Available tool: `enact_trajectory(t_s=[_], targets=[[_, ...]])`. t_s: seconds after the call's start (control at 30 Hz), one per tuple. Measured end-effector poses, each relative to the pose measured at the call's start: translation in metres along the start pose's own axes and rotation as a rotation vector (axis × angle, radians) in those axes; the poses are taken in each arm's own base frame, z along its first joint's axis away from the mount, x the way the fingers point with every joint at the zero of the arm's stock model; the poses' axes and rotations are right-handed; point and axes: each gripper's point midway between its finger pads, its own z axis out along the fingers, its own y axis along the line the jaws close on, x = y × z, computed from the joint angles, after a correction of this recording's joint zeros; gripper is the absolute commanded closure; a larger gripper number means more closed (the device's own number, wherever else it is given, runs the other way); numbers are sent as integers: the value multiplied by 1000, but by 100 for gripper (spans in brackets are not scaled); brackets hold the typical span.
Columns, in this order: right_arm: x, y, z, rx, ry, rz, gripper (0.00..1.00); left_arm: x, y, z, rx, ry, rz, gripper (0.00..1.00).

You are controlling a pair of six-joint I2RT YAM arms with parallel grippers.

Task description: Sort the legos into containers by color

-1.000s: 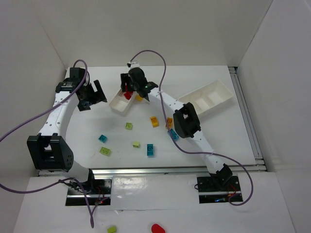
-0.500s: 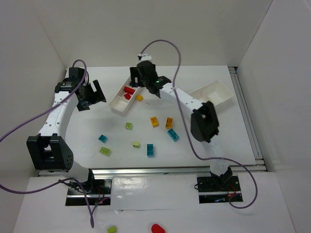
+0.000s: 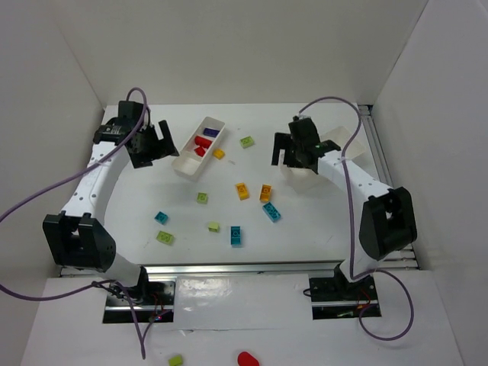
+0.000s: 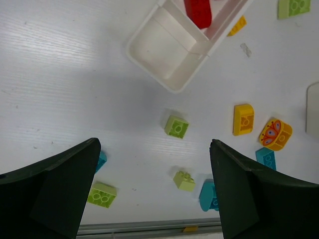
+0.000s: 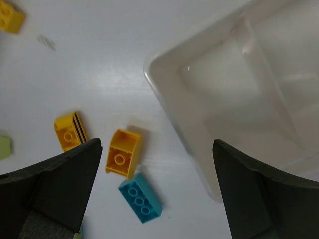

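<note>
The left tray holds red bricks in its middle compartment and a purple brick at its far end. The right tray is partly hidden by my right arm. Loose green, yellow, orange and cyan bricks lie mid-table. My left gripper hangs open and empty left of the left tray. My right gripper is open and empty above the right tray's near end, with an orange brick and a cyan brick between its fingers in the wrist view.
More bricks lie loose: green, orange by the left tray, green, cyan, green, cyan. A metal rail runs along the table's near edge. White walls enclose three sides.
My right arm has swung from over the left tray across to the right tray's near end. My left gripper has shifted slightly toward the left tray.
</note>
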Motion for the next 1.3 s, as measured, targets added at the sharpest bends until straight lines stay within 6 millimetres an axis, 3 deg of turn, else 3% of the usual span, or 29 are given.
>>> enact_trajectory(t_s=[0.07, 0.13, 0.37, 0.47, 0.53, 0.7, 0.93, 1.1, 1.3], targets=[[35, 0, 5, -22, 105, -12, 0, 0, -13, -3, 23, -8, 26, 0], [48, 2, 9, -40, 151, -9, 0, 1, -23, -5, 41, -9, 47, 0], [64, 20, 21, -100, 208, -18, 5, 12, -37, -1, 50, 16, 88, 1], [63, 46, 31, -175, 231, -37, 5, 14, -37, 3, 41, 25, 94, 1], [50, 69, 43, -228, 230, -50, 6, 14, -37, 5, 36, 29, 95, 1], [-12, 112, 82, -248, 115, -81, 6, 11, -38, 4, 22, 23, 102, 1], [-58, 155, 67, -202, -45, -153, 5, 9, -35, 4, 3, 14, 104, 1], [-75, 177, 87, -179, -110, -177, 4, 9, -33, 4, -3, 14, 106, 1], [-72, 176, 148, -138, -104, -205, 4, 8, -31, 4, -15, 8, 107, 1]])
